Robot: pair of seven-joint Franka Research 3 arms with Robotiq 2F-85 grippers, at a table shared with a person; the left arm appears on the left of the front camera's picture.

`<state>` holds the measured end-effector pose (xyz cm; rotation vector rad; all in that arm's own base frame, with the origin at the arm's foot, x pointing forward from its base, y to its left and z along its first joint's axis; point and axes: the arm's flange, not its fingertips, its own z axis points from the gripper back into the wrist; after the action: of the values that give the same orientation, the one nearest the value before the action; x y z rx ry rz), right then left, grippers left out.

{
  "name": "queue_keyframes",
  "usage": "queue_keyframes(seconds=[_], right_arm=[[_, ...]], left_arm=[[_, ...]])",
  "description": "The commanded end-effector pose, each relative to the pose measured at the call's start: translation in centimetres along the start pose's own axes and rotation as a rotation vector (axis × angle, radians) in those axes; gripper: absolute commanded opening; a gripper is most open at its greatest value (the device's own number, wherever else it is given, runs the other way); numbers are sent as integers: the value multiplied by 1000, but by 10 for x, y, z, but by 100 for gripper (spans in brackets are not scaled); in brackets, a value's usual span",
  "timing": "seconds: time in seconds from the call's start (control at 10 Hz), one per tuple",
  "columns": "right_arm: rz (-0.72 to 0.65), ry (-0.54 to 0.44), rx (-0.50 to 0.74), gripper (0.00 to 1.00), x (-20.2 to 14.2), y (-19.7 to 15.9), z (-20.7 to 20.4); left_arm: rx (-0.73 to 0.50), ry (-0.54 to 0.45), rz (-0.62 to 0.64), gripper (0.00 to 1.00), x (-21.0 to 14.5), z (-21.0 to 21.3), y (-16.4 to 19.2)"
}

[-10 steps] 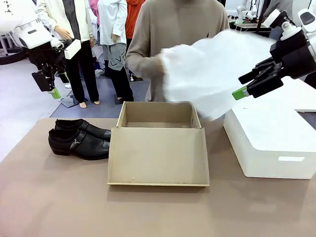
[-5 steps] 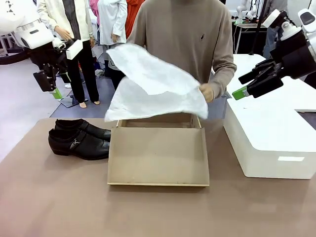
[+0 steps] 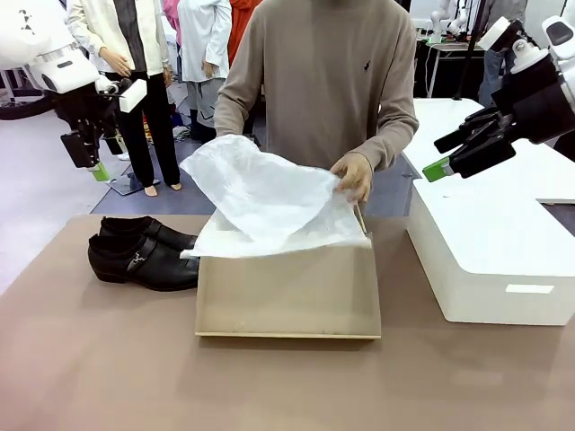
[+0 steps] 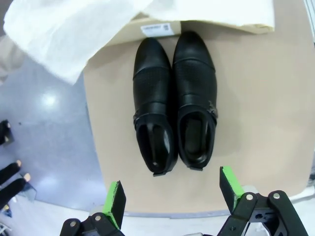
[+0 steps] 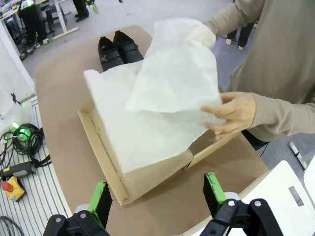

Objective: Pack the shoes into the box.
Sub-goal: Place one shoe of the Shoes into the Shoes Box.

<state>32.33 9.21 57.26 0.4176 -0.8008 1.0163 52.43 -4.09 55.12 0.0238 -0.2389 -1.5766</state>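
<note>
The pair of glossy black shoes (image 3: 144, 256) lies side by side on the table, left of the box, toes towards it. The tan cardboard box (image 3: 287, 292) sits at the table's middle with its wide flap folded towards me. A person's hand (image 3: 352, 175) lowers white tissue paper (image 3: 269, 202) into it, hiding the inside. My left gripper (image 3: 97, 169) hangs open high above the shoes (image 4: 174, 103), with nothing between its fingers. My right gripper (image 3: 440, 154) is open in the air to the right, looking down on the box (image 5: 106, 147), the tissue paper (image 5: 167, 98) and the shoes (image 5: 118, 51).
A large white rounded box (image 3: 494, 260) stands on the table at the right, close to the cardboard box. The person stands at the far edge, behind the box. Brown tabletop lies bare in front of the flap and the shoes.
The person has swung the tissue paper from up in the air on the right down onto the box. Both grippers have stayed where they were, open.
</note>
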Motion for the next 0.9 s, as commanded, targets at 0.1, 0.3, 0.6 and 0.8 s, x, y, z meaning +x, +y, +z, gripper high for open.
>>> queue_keyframes(seconds=[0.1, 0.3, 0.6, 0.8], right_arm=[[8, -15, 14, 100, 1, -1, -1], [8, -15, 14, 100, 1, -1, -1], [8, -15, 14, 100, 1, -1, -1], [8, -15, 14, 100, 1, -1, -1]], left_arm=[[-35, 41, 3, 100, -6, -15, 28], [-56, 63, 6, 100, -13, -37, 44], [-147, 72, 28, 100, -20, -62, 54], [-189, 64, 20, 100, -24, -76, 59]])
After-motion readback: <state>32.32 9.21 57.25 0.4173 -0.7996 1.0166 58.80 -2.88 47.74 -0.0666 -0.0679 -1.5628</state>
